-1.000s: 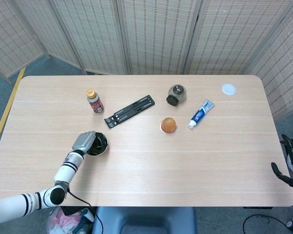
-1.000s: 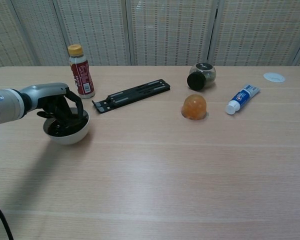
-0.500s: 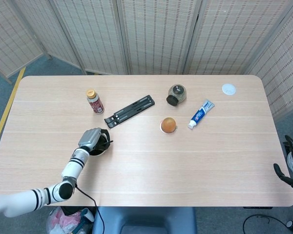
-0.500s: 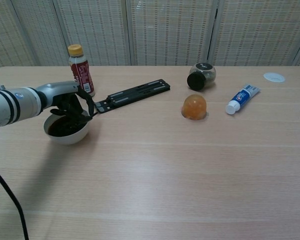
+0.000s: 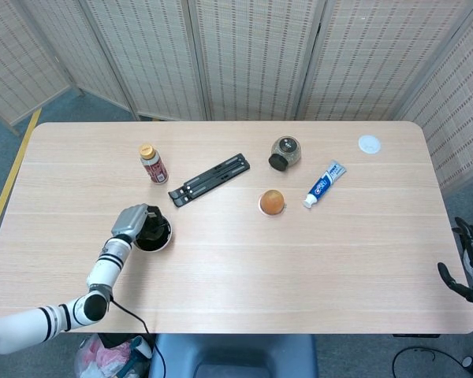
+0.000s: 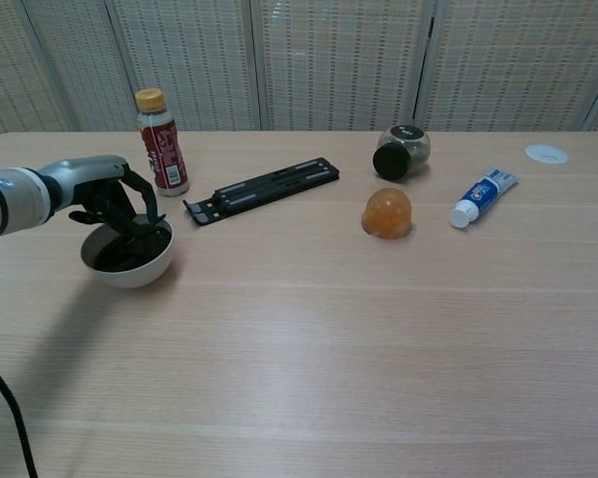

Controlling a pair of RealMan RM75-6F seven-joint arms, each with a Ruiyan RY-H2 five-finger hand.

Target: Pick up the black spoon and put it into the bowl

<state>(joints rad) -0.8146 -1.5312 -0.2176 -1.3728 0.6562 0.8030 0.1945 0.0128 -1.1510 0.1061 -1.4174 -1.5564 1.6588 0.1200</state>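
A white bowl (image 6: 127, 267) (image 5: 162, 241) with a dark inside stands on the left part of the table. The black spoon (image 6: 130, 251) lies inside it as a dark shape, hard to separate from the dark interior. My left hand (image 6: 108, 191) (image 5: 131, 220) arches over the bowl's far-left rim, its dark fingertips (image 6: 146, 225) reaching down into the bowl. I cannot tell whether they still pinch the spoon. My right hand (image 5: 467, 264) hangs off the table's right edge, fingers apart and holding nothing.
A red bottle (image 6: 159, 141) stands just behind the bowl. A black folding stand (image 6: 263, 188) lies to the bowl's right. Further right are an orange dome (image 6: 388, 213), a dark jar (image 6: 400, 150), a toothpaste tube (image 6: 483, 197) and a white lid (image 6: 546, 153).
My left hand has drawn back to the left over the bowl, and the bowl has shifted slightly left with it. Half a second ago a dark tip stuck out past the bowl's right rim; now none shows.
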